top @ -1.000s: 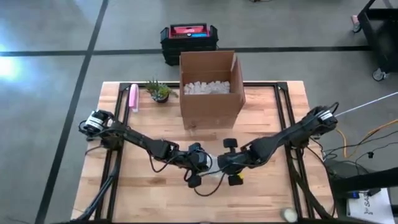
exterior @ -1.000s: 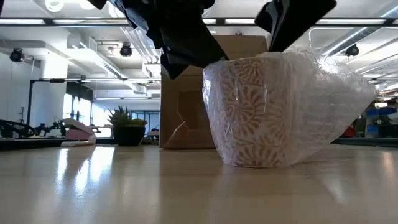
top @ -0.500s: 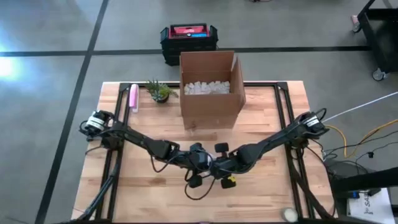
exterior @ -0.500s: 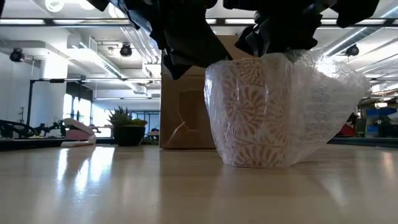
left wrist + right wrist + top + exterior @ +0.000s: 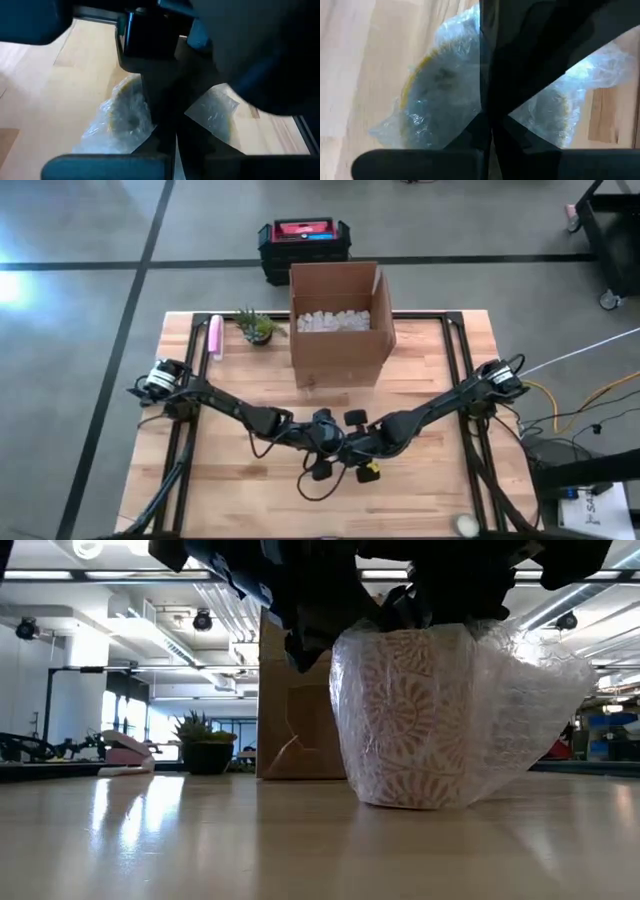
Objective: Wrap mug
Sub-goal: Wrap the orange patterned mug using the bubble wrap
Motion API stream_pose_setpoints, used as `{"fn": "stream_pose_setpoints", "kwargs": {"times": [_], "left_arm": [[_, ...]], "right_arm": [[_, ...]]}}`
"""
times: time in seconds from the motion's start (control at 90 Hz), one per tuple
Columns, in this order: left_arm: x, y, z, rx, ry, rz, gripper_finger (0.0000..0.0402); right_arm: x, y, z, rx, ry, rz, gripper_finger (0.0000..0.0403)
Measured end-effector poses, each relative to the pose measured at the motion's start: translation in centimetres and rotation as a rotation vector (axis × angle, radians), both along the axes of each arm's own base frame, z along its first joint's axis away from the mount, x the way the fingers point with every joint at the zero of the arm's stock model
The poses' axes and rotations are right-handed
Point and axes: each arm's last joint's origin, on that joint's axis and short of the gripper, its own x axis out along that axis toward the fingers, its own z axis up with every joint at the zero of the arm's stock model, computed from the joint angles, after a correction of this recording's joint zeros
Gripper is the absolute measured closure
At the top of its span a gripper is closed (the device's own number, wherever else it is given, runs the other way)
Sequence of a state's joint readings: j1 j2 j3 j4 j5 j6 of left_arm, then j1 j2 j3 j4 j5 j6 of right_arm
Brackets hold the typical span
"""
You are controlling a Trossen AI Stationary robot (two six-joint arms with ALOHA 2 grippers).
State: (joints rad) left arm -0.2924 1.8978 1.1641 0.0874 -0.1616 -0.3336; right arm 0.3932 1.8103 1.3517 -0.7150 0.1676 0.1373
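Room: concrete floor around a wooden table (image 5: 430,490).
High view: box (image 5: 338,330) and plant (image 5: 257,327) at the far edge; left gripper (image 5: 322,448) and right gripper (image 5: 352,448) meet mid-table, hiding the mug.
Low view: patterned mug (image 5: 415,715) upright on the table, inside clear wrap (image 5: 530,700), both grippers over its rim.
Wrist views: dark fingers over crinkled wrap; grip state cannot be told.

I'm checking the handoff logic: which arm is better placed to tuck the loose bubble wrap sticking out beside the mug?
Probably the right. Both grippers crowd over the mug, but the loose bubble wrap bulges toward the right arm's side, nearest the right gripper. The left gripper would have to cross over the mug.
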Motion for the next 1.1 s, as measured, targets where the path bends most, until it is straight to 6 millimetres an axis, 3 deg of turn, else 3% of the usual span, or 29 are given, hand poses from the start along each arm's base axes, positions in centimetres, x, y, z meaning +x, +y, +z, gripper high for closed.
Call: {"fn": "stream_pose_setpoints", "kwargs": {"times": [0.089, 0.2, 0.3, 0.478, 0.6, 0.867, 0.978, 1.1], "left_arm": [[0.0, 0.1, 0.0, -0.005, 0.005, 0.005, 0.0402], [-0.1, 0.2, -0.2, -0.004, 0.018, 0.003, 0.0402], [-0.1, 0.1, -0.2, -0.004, 0.019, 0.002, 0.0402], [-0.1, 0.1, -0.2, -0.013, 0.019, 0.002, 0.0401], [-0.1, 0.1, -0.1, -0.013, 0.012, 0.007, 0.0402], [0.0, 0.1, -0.1, -0.017, 0.006, -0.007, 0.0401], [0.0, 0.1, -0.1, -0.019, 0.008, -0.011, 0.0401], [0.0, 0.1, -0.1, -0.019, 0.008, -0.013, 0.0401]], "right_arm": [[-0.9, -0.3, 1.5, 0.006, 0.012, -0.001, 0.0394], [-1.9, -0.6, 5.2, 0.036, -0.087, -0.011, 0.0394], [-2.3, -1.2, 6.1, 0.018, -0.108, -0.032, 0.0394], [-2.1, -1.6, 5.7, -0.037, -0.125, -0.067, 0.0394], [-1.5, -1.5, 2.3, -0.081, -0.034, -0.064, 0.0394], [-0.2, -0.5, -1.2, -0.061, 0.030, 0.022, 0.0394], [-0.1, -0.5, -1.5, -0.059, 0.045, 0.040, 0.0394], [-0.1, -0.5, 0.4, -0.045, 0.030, 0.051, 0.0394]]}}
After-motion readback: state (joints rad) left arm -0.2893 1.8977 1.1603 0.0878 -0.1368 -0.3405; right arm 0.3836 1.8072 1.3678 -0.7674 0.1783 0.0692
